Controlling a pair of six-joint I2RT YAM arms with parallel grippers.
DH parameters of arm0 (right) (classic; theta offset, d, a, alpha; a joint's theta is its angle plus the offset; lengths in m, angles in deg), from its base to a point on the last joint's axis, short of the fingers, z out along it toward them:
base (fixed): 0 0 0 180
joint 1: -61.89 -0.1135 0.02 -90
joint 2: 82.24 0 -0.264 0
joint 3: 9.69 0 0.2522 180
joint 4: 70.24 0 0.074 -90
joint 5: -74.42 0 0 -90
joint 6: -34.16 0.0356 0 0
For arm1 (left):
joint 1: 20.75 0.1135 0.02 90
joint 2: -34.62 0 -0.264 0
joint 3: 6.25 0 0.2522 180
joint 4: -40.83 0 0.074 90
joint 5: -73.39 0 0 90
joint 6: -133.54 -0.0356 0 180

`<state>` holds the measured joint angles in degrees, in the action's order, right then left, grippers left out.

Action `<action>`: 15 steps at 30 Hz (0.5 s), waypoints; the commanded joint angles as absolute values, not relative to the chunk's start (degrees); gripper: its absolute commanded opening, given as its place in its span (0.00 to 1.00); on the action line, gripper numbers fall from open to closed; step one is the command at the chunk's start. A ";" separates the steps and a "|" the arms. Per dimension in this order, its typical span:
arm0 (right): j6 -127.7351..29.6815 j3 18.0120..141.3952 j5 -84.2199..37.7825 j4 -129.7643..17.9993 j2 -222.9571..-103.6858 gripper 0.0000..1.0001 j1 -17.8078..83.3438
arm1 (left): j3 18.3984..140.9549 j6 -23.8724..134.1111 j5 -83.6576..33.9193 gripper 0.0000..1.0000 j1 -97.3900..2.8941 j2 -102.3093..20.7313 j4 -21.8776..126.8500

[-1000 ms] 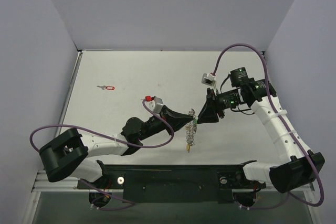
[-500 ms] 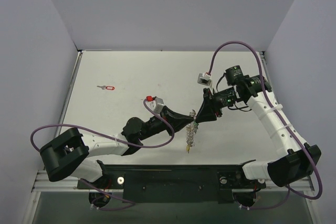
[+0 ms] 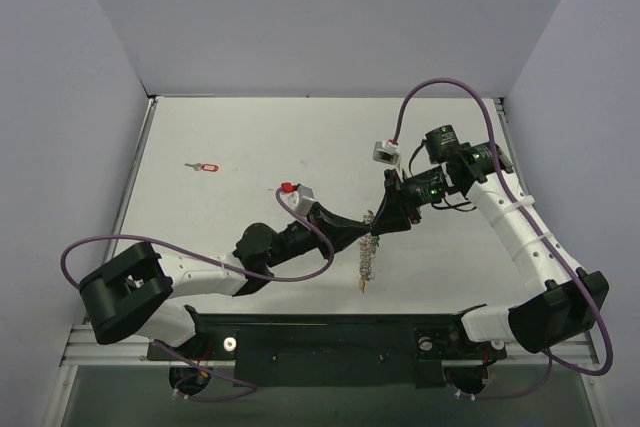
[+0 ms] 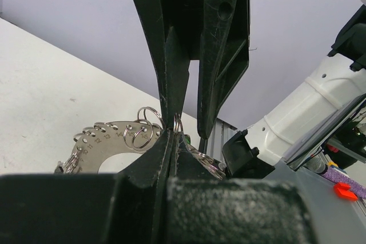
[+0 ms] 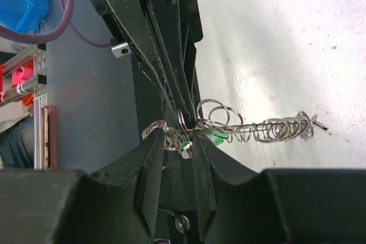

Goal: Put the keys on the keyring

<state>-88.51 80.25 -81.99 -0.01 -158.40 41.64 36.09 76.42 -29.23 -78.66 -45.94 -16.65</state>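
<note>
Closing in on the keyring (image 3: 367, 255), the right end effector (image 5: 178, 141) has crept a little further toward the left one over the last second, and its jaws have drawn nearer together. They now stand a narrow gap apart, with the green key (image 5: 216, 136) and a few small wire rings sitting in or just beside that gap. I cannot tell whether the pads actually press the key.

The left end effector (image 4: 174, 136) is pressed together, pinching the keyring at its upper edge and holding it above the tabletop (image 3: 250, 137). It has not shifted. The ring hangs down from that pinch, with its loose loops trailing and the yellow piece (image 3: 361, 286) at the bottom, much as it did a second ago.

This looks like the threading step for the green key: one arm steadies the ring while the other works the key against it. The narrowing jaws suggest a grip is being taken or adjusted rather than released.

The red key (image 3: 207, 166) lies on the tabletop well apart from both arms, at the far left, untouched. At best the task is half done.
</note>
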 commanded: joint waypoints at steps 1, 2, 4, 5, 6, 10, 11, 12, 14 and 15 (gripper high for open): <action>-89.59 82.03 -84.13 1.62 -159.06 0.23 40.71 | 39.59 77.38 -29.61 0.00 -78.32 -46.15 -39.54; -89.68 82.03 -84.05 1.53 -159.06 0.23 40.63 | 39.67 77.46 -29.62 0.00 -78.32 -46.24 -39.54; -89.77 82.03 -83.96 1.71 -158.97 0.19 40.54 | 39.76 77.55 -29.62 0.00 -78.40 -46.33 -39.54; -89.85 81.94 -83.96 1.71 -158.88 0.16 40.54 | 39.85 77.47 -29.70 0.00 -78.40 -46.33 -39.54; -90.03 81.94 -83.96 1.62 -158.79 0.06 40.54 | 39.85 77.47 -29.62 0.00 -78.32 -46.42 -39.54; -90.64 81.59 -83.52 1.79 -158.09 0.00 40.54 | 39.94 77.55 -29.44 0.00 -78.32 -46.51 -39.63; -90.65 81.42 -82.91 1.71 -157.92 0.00 40.54 | 39.68 77.64 -29.27 0.00 -78.23 -46.42 -39.54; -90.73 81.24 -82.73 1.79 -157.57 0.00 40.54 | 39.41 77.64 -29.09 0.00 -78.23 -46.33 -39.54; -90.82 80.97 -82.02 1.88 -156.95 0.00 40.62 | 38.80 78.34 -29.00 0.00 -77.79 -45.98 -39.28; -90.91 80.89 -81.59 1.88 -156.86 0.00 40.63 | 38.54 79.04 -29.09 0.00 -77.27 -45.80 -39.19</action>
